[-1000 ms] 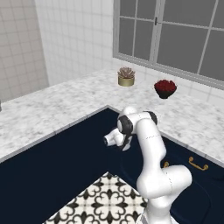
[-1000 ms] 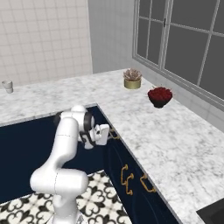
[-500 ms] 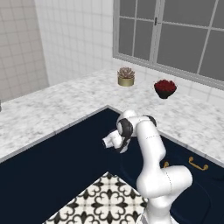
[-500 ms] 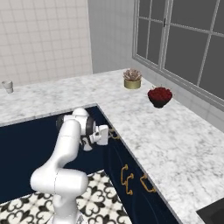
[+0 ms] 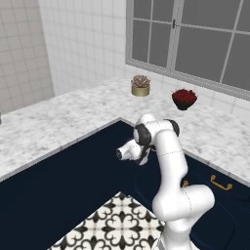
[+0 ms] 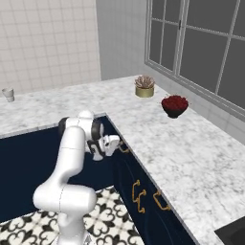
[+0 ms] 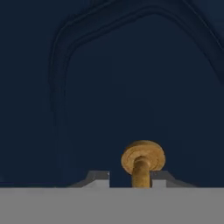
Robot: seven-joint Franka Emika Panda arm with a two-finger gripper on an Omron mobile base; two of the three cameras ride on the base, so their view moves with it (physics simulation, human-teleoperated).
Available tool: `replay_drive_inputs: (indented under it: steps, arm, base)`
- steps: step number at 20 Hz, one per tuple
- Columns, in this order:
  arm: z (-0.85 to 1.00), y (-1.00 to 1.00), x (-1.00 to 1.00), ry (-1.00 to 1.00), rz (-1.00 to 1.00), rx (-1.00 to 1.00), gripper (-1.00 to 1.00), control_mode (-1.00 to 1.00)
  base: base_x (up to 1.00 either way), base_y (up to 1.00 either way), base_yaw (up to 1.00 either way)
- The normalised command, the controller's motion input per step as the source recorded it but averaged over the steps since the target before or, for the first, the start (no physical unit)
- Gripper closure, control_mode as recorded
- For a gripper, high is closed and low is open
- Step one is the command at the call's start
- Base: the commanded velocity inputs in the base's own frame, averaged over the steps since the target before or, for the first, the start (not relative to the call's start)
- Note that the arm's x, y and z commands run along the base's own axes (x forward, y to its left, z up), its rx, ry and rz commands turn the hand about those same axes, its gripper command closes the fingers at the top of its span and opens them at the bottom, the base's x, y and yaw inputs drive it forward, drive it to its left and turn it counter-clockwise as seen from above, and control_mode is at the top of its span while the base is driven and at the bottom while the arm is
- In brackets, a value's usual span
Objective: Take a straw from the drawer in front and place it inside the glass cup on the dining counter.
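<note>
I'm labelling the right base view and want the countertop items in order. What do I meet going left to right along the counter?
Glass cup → potted succulent → dark bowl of red berries.

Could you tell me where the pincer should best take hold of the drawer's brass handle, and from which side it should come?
Grip the brass handle across its bar, coming straight at the navy drawer front. The bar stands off the flat panel, leaving room behind it, and the pincer already straddles it.
</note>
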Motion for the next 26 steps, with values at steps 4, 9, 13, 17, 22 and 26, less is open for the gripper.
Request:
replay_drive_inputs:
  steps: [4,9,13,17,22,26]
  arm:
    - [-0.09,0.31,-0.88,0.00,0.17,0.33,1.00,-1.00]
    - [-0.19,0.72,-1.00,0.00,0.08,0.25,1.00,-1.00]
    - [-0.35,1.00,-1.00,0.00,0.03,0.14,1.00,-1.00]
    - [-0.42,1.00,-1.00,0.00,0.04,0.09,1.00,-1.00]
    - [-0.50,1.00,-1.00,0.00,0.05,0.09,1.00,-1.00]
    - [-0.74,1.00,-1.00,-0.05,0.04,0.12,1.00,-1.00]
  base:
    - [0.00,0.00,0.00]
    - [0.00,0.00,0.00]
    - [0.00,0.00,0.00]
    - [0.00,0.00,0.00]
    - [0.00,0.00,0.00]
    - [0.00,0.00,0.00]
